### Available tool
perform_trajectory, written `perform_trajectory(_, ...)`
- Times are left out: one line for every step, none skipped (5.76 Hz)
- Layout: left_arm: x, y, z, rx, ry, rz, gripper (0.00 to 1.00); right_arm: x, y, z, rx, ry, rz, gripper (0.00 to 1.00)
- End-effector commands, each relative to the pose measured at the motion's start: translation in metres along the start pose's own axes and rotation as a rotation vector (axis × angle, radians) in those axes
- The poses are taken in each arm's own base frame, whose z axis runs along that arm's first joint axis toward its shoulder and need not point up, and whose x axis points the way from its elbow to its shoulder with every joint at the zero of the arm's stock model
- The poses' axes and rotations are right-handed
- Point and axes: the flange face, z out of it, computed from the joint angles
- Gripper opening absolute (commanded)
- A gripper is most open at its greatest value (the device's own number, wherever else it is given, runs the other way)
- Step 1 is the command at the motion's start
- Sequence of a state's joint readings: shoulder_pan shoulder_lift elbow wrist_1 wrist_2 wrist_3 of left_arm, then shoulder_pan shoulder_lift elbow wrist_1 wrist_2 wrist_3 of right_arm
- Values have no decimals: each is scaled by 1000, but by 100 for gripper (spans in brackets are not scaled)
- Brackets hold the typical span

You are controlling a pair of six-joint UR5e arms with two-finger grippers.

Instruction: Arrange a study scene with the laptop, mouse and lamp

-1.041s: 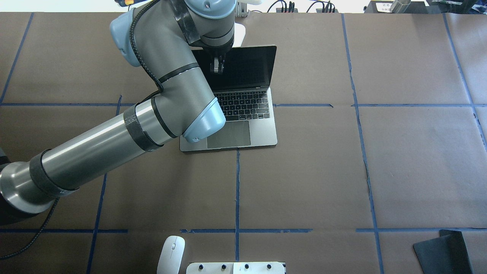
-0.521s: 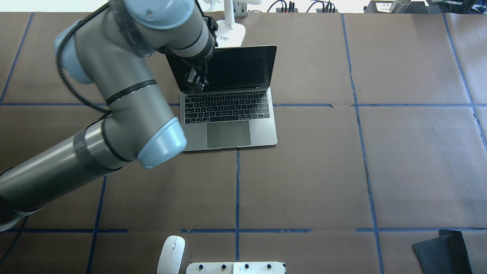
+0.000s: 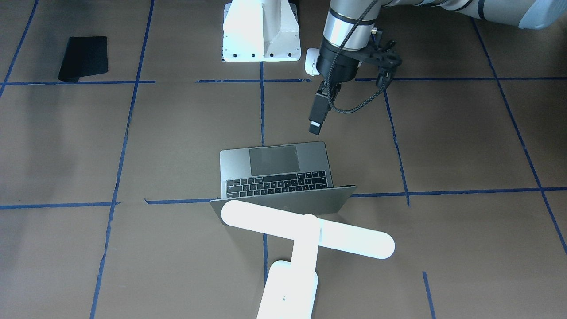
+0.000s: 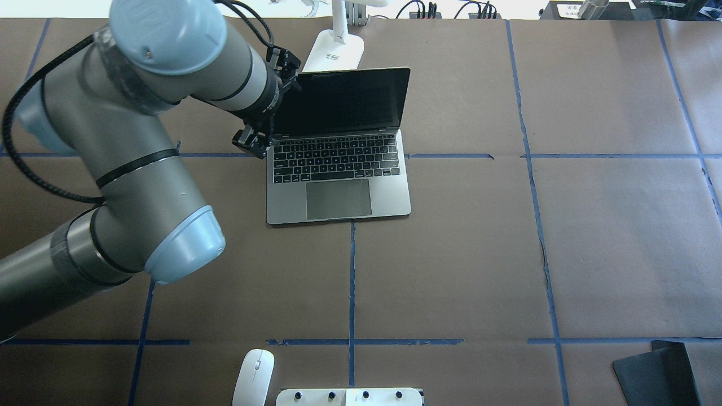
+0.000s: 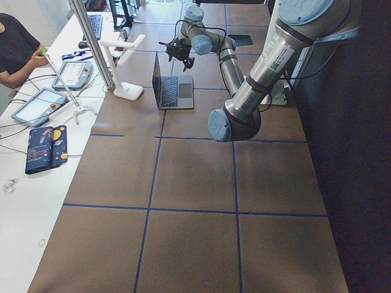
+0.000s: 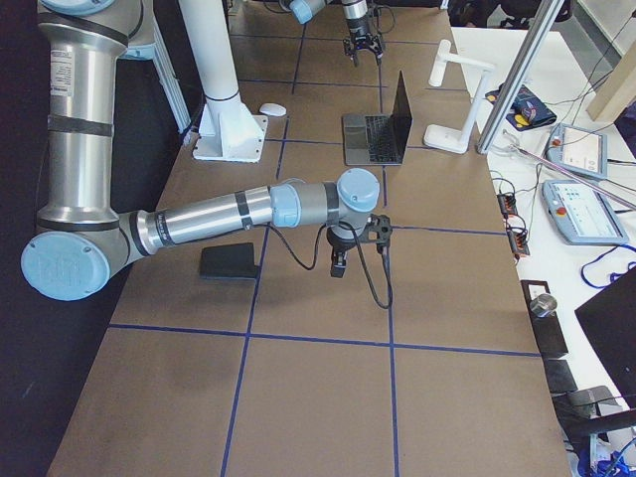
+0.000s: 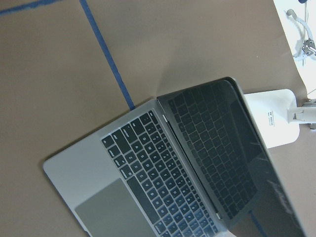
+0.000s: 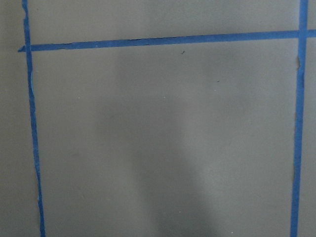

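The grey laptop (image 4: 338,197) stands open on the brown table, screen dark and facing the robot. Behind its lid stands the white lamp (image 3: 305,232), whose base (image 4: 333,53) shows in the overhead view. The white mouse (image 4: 254,376) lies at the near edge, next to the robot's pedestal. My left gripper (image 4: 252,145) hangs in the air just off the laptop's left edge, near the hinge; it holds nothing and its fingers look apart. My right gripper (image 6: 338,268) hovers over bare table; it is open.
A black mat (image 4: 654,372) lies at the near right corner. The white pedestal (image 3: 261,31) is bolted at the robot's side. Blue tape lines grid the table. Beyond the far edge, a person sits at a bench with tablets.
My left arm has swung to the left. Its gripper went from in front of the screen to beside the laptop's left edge, uncovering the lamp base. The laptop has not moved.
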State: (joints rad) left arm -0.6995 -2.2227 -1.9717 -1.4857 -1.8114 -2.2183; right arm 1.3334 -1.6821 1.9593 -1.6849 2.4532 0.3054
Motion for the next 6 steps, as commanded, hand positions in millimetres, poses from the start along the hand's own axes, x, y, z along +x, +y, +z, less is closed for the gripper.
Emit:
perform_trajectory(-65,0,-3,-37,-45,190,100,-48,49,47,133,5,8,100)
perform_trajectory(-105,3,3,-54,-87,305,100,-60,89,83,166,-27,64,100)
perform_trajectory(-130,9,13,-55,-122,382,100,-61,109,102,166,-18,63,100)
perform_trajectory(-161,28,31,-48,-157,486,100,-45,135,113,150,5,42,100)
perform_trajectory(-179,30,39,-63,-192,610,100,-43,155,127,112,-21,94,100)
perform_trajectory(-211,52,50,-106,-240,681,100,-42,174,141,77,-19,95,97)
